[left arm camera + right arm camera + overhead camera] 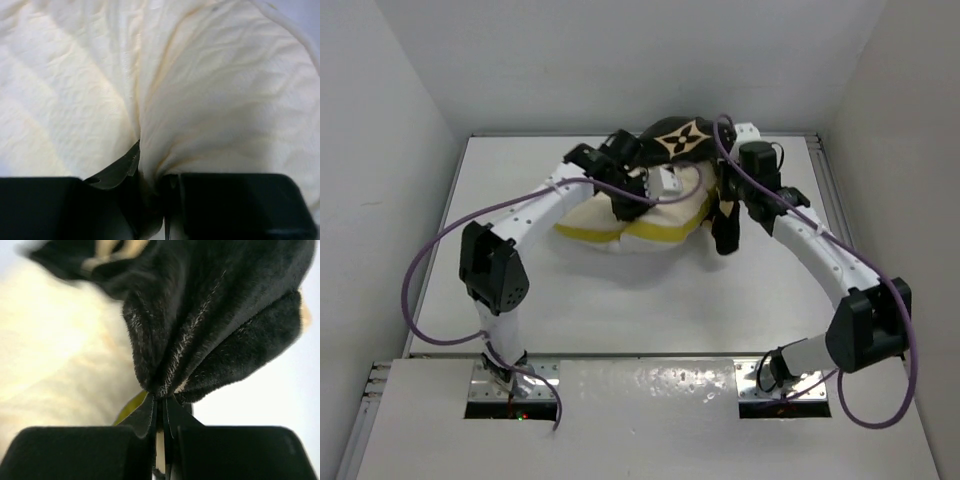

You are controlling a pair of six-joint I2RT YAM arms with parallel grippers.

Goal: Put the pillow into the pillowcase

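Gripping on both sides.

Left jaws: closed on the pillow [200, 100]. In the left wrist view a fold of cream fabric is gathered and pinched between the two black fingers [240, 205]. Creases fan out from the pinch toward 12 o'clock.

Right jaws: closed on the pillowcase [210, 315]. In the right wrist view the black velvety pile is bunched into a tight pinch at the fingertips. Cream pillow fabric fills the 9 o'clock side of that view, and a sliver of yellow shows just beside the pinch at 8 o'clock.

Top view: the pillow [620, 228] is held up above the white desk [650, 310] at far centre, 12 o'clock from the arm bases, with its yellow piping [655, 232] along the near edge. The pillowcase [677, 140] is heaped on the pillow's far end, at about its 1 o'clock, with a tan four-petal flower facing up. A black flap [725, 228] of it hangs at the pillow's 3 o'clock side, beside the right wrist.

Left arm [535, 212] reaches in from 8 o'clock, right arm [820, 255] from 4 o'clock. The left wrist is over the pillow, the right one beside its right end.

How much of the pillow sits inside the case: cannot tell.
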